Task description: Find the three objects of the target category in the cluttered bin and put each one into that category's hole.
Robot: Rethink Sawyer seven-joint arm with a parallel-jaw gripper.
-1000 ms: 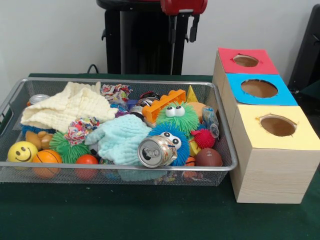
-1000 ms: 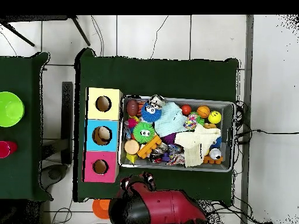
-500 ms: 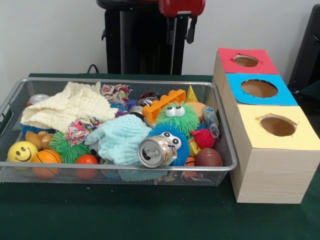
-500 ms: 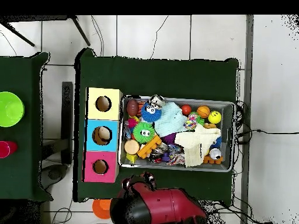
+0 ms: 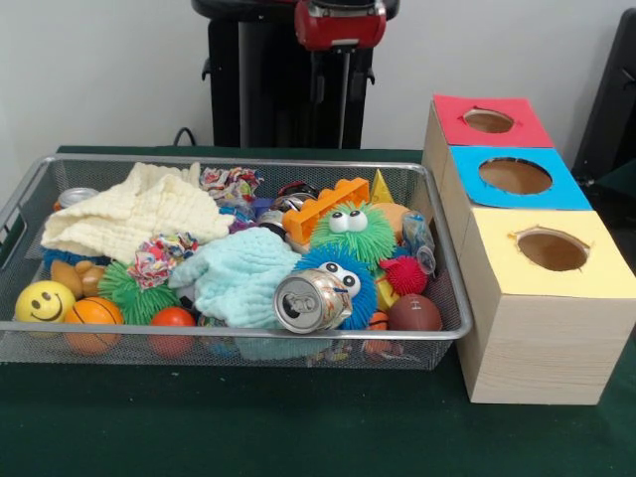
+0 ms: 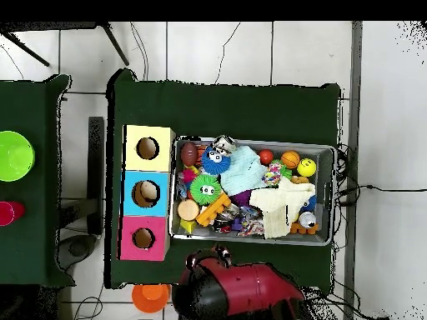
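Target objects: the task names no category, so I cannot tell which 3 things count. All the candidates sit in the bin (image 5: 238,348), none in a hole yet.
Likeliest sets: I'd guess cans, cloths or balls. A crushed can (image 5: 311,300) lies on its side at the front wall, mouth outward. A second can (image 5: 76,196) peeks out at the far left corner.
Cloths: a cream cloth (image 5: 129,219) is draped over the left half, and a light blue cloth (image 5: 238,273) is bunched mid-bin, touching the crushed can. Both probably hide things, which is why this job needs searching.
Balls: smiley ball (image 5: 43,301) and basketball (image 5: 91,316) are side by side in the front left corner. A brown football (image 5: 413,313) is at front right, and a red spiky ball (image 5: 405,275) sits just behind it.
Fuzzy toys: the green one (image 5: 348,231) and the blue one (image 5: 343,273) are piled together, eyes up, right of centre.
Holes: 3 boxes stand in a row just beside the bin's right end, red top (image 5: 452,114), blue top (image 5: 467,189), yellow top (image 5: 497,258). Each has 1 round hole facing up, so a drop from above should do it.
Gripper (image 5: 343,79): it hangs high behind the bin's far wall, well clear of the clutter and carrying nothing I can see. It's dark against the pedestal, but it is spread wide open.
Arm (image 6: 238,292): it's drawn back off the bin in the overhead view, leaving the whole pile open to the cameras.
Progress: by my reading, at the start, with no pick made.
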